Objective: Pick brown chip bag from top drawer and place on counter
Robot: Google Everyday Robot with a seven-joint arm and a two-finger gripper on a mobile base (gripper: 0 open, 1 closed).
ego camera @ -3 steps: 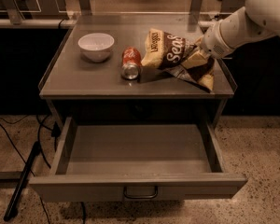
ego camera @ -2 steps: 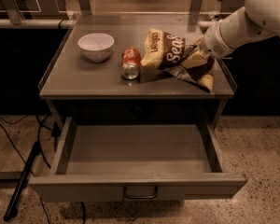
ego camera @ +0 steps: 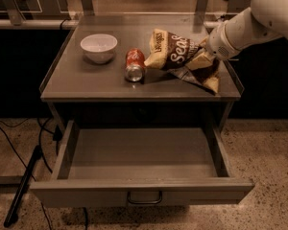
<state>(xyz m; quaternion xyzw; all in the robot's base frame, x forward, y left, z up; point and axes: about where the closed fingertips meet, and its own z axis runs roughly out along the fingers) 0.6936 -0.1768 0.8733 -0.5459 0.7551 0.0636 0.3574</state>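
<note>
In the camera view, almost nothing is seen to have changed over the last second. The brown chip bag lies in the same place on the surface, towards its right rear. Its "Sea Salt" lettering is turned upward, and one pale yellow end reaches towards the right edge. The tool is held at that right end of the bag, at the tip of the white arm, which comes in from the upper right. No shift of the arm is noticed between the earlier pictures and this one. Whether the tool is apart, together or clamped on the bag cannot be told, since it is hidden at the bag's crumpled end.

The top drawer is pulled fully out below, and nothing is seen inside it. A red soda can lies on its side just left of the bag, and a white bowl stands further left.

From this, the bag is judged to be already out of the drawer and resting on the surface, so the placing appears all but done. What seems left is for the arm to be lifted clear.
</note>
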